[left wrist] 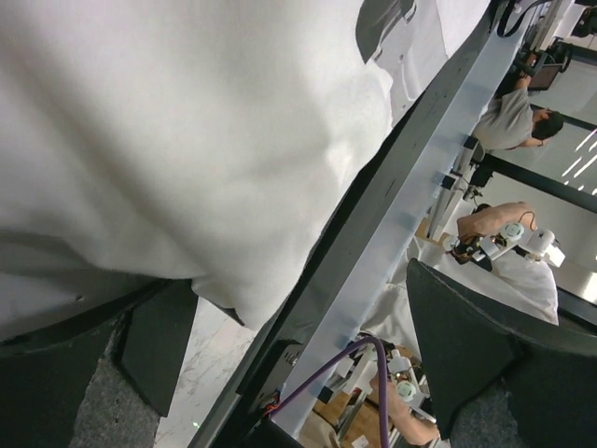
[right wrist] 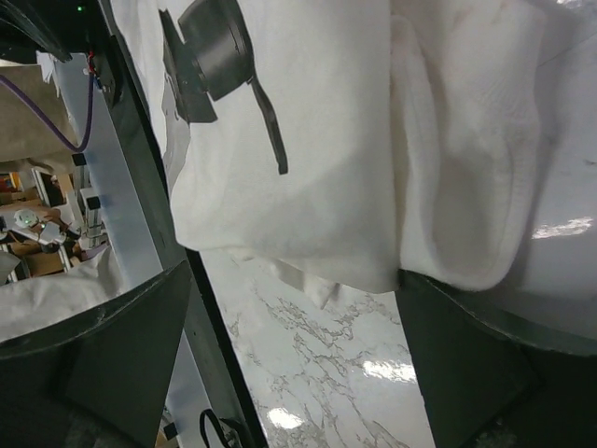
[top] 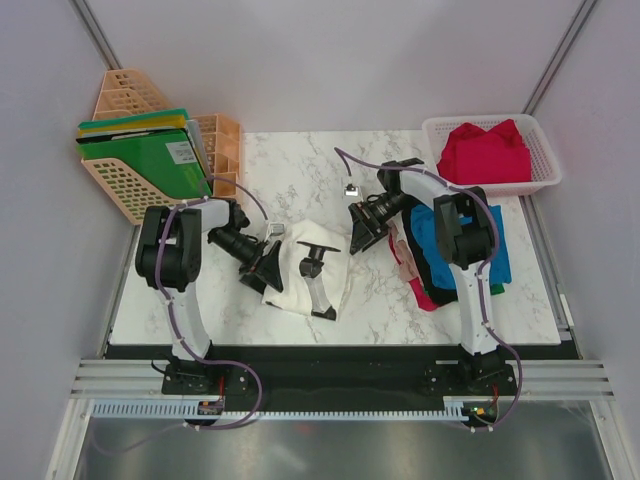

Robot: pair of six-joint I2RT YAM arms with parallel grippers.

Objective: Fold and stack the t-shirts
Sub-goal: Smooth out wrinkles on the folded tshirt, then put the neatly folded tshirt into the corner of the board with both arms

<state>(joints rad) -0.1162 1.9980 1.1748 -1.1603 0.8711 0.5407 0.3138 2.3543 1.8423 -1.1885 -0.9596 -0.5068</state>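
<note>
The white t-shirt (top: 308, 268) lies part-folded between the left gripper (top: 265, 268) and the right gripper (top: 360, 233). Both sets of jaws are apart, gripping nothing. A folded stack (top: 427, 240) sits to the right of the right jaws. A red t-shirt (top: 485, 150) lies unfolded in the basket (top: 548, 162).

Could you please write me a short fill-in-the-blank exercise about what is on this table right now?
1. The white t-shirt bears a ____ print.
2. The basket holds one ____ shirt.
3. The left gripper and right gripper both have their jaws ____.
4. The green folders stand at the far ____ corner of the table.
Missing words: black; red; open; left.
</note>
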